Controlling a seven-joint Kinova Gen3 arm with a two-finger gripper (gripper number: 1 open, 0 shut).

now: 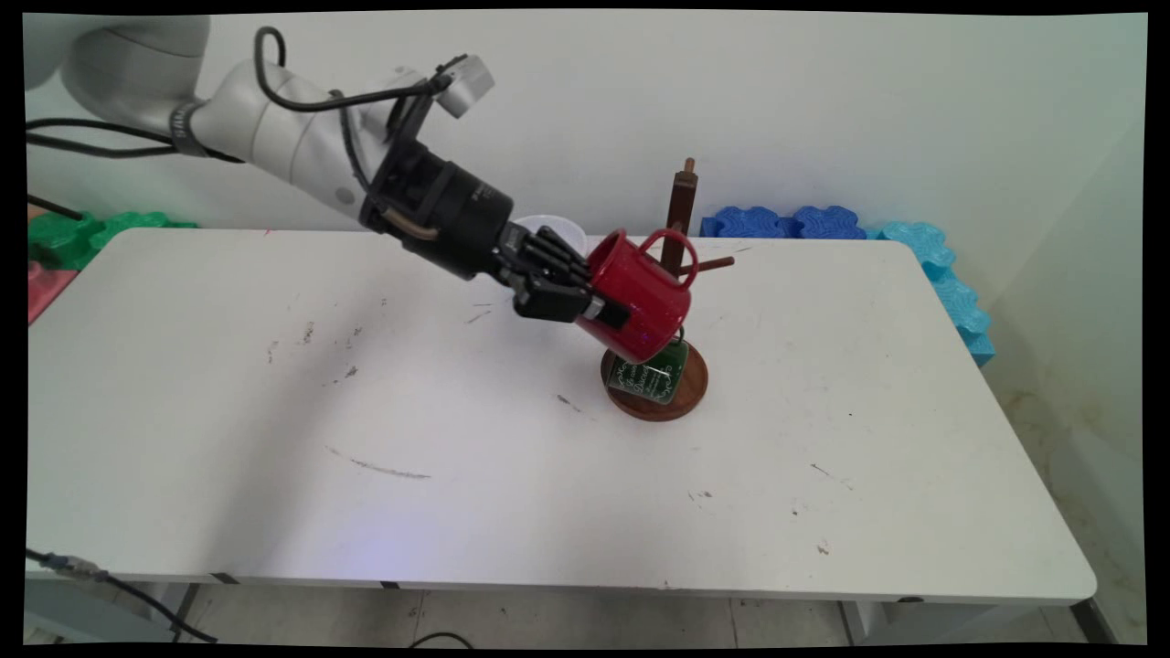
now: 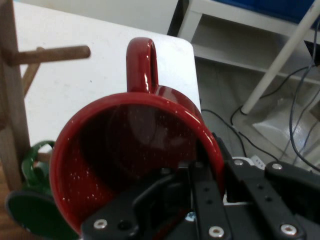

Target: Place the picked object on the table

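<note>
Holding the red mug [image 1: 640,297] by its rim, I have it tilted in the air just beside the wooden mug tree [image 1: 681,210], its handle up and close to the tree's pegs. My pincer [image 1: 599,311] is clamped on the mug's wall, one finger inside the mouth and one outside; the hand view shows a finger [image 2: 200,190] reaching into the red interior, so the jaws are nearly together with only the mug's thin wall between them. The handle [image 2: 140,62] stands up at the far side of the rim, and one peg [image 2: 55,52] of the tree pokes out to its left, apart from it, not through the loop.

To my mind, doing this well means keeping the grip firm, since a rim pinch on a tilted enamel mug could slip or swing. I'd judge the loop and the peg need lining up before any closing in, and slowly, because the tree looks light enough to tip if knocked.

A green mug [image 1: 651,375] sits low on the tree, right over its round base [image 1: 681,402], directly under my red one and very near it; whether they touch I cannot tell. All of it stands on the white table [image 1: 274,411], toward the far right of the middle
</note>
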